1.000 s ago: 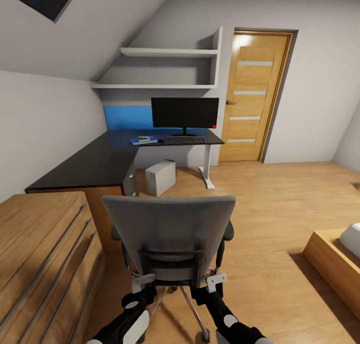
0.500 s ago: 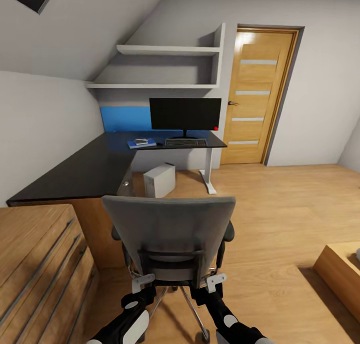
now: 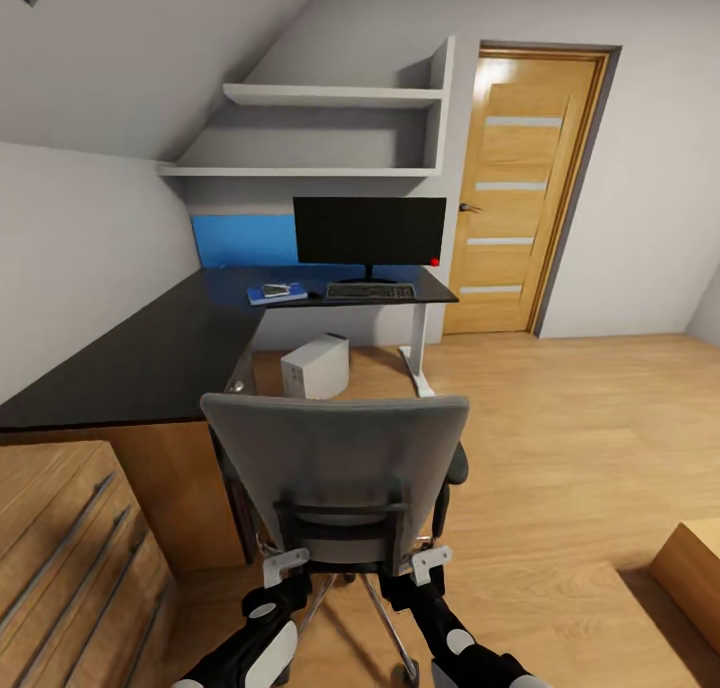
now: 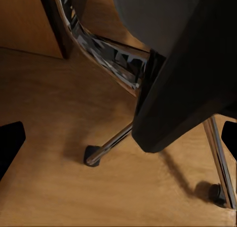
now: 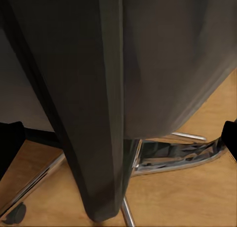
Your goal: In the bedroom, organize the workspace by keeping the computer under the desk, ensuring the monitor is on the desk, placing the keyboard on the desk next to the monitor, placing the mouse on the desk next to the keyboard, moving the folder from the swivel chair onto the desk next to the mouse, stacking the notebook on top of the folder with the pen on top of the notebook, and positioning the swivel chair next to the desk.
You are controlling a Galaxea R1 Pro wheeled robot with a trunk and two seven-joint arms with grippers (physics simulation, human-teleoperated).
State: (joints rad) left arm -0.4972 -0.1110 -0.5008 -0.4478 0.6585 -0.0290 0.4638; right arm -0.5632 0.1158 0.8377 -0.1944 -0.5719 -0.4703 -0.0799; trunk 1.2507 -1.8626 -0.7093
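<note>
We see two white wall shelves above a blue panel on the wall, a low wooden drawer unit near left, and a wooden block far right.

Soft even light — dim wrist views

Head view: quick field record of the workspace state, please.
desk: glossy black L-shaped desk, white legs
monitor: wide black monitor upright on desk
keyboard: slim dark keyboard in front of monitor
folder: flat blue folder on desk, left of keyboard, small items on top, too small to tell
computer: light grey computer tower on floor under desk
chair: grey padded swivel chair, back facing camera, short of desk
left gripper: at chair back, jaws unclear
right gripper: same
</note>
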